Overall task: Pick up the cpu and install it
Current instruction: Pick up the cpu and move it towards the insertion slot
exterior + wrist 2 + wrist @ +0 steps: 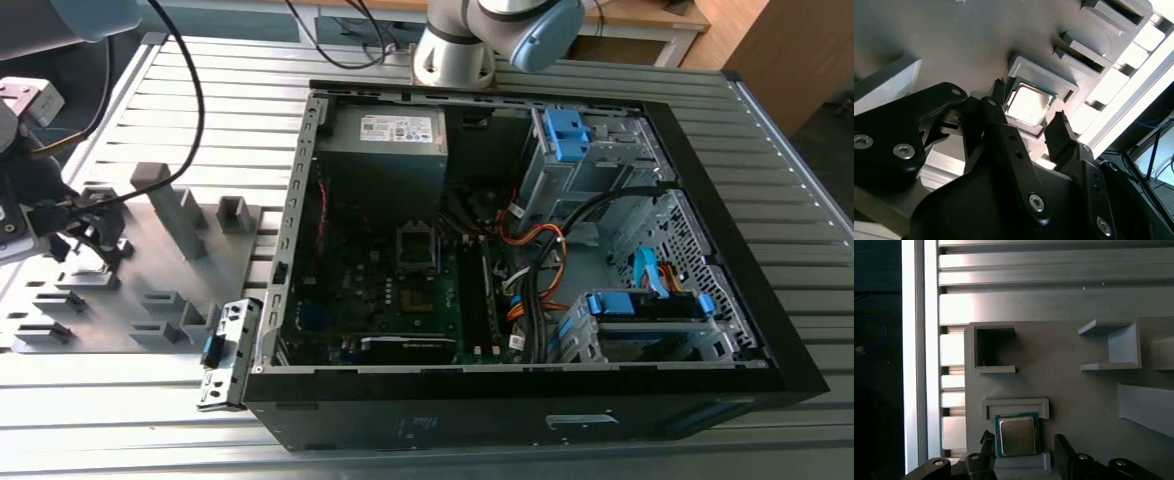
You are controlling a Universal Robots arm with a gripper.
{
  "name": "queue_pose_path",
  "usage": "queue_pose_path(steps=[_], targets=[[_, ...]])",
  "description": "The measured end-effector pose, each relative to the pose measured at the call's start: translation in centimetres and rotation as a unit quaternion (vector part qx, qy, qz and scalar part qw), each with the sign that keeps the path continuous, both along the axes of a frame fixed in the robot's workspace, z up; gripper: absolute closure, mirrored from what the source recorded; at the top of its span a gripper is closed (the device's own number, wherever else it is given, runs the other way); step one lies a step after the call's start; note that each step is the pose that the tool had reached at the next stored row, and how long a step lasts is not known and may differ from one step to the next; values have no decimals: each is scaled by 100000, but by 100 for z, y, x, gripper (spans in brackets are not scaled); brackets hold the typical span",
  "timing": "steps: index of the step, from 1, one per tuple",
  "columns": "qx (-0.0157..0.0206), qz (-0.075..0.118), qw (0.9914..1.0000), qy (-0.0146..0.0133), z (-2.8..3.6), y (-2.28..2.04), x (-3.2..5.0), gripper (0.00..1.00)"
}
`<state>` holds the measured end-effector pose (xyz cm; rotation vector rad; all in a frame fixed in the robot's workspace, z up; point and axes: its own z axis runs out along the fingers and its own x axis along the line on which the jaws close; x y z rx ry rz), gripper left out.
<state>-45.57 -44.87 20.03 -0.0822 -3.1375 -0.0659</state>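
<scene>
The cpu (1016, 435) (1026, 104) is a small square chip with a silver top, lying flat in a shallow holder on the grey fixture plate (1074, 390). In both wrist views my gripper (1023, 439) (1028, 108) hangs just above it. It is open, with one black finger (987, 438) on one side of the chip and the other finger (1060, 442) on the opposite side, a small gap showing there. In the exterior view the gripper (80, 238) is over the fixture plate (134, 300) at that view's left. The silver-grey socket frame (418, 245) sits on the motherboard inside the open computer case (534, 405).
Raised grey brackets and blocks (180, 210) stand on the fixture plate around the gripper. The case holds a grey power supply (384, 135), blue drive cages (567, 135) and orange and black cables (541, 260). The slatted metal table (134, 430) lies underneath.
</scene>
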Motion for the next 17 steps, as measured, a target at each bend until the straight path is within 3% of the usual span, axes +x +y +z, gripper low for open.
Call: queue_pose_path(steps=[8,17], targets=[[-23,-1,100000,22,-111,9,-1,41],[-23,-2,100000,22,-141,41,-3,41]])
